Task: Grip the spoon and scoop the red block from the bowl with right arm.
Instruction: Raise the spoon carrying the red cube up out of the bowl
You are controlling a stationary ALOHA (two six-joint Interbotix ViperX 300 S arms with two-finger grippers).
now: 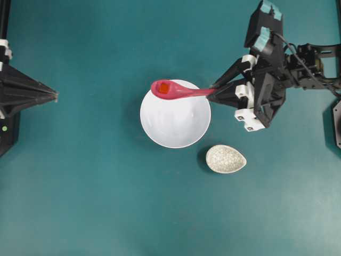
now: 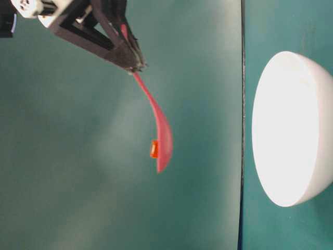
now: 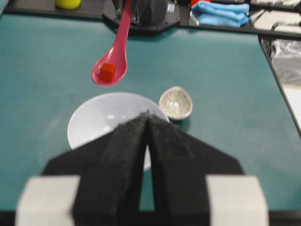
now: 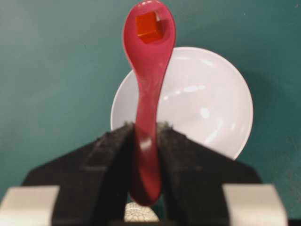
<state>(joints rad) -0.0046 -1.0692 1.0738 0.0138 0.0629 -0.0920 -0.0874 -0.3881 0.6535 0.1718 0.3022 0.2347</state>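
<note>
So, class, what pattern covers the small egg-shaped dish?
Grey crackle lines on the small egg-shaped dish, clearest in the overhead view.

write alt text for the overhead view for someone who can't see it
The right pincer holds a pink spoon by its handle, its scoop carrying a small red block over the far rim of a white bowl. A small grey crackle-patterned dish sits beside the bowl, and the left pincer is shut at the left edge.

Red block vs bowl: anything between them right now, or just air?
The spoon, then just air. Table-level view shows the red block riding in the spoon, lifted clear of the bowl, with only the teal backdrop in the gap under the spoon.
</note>
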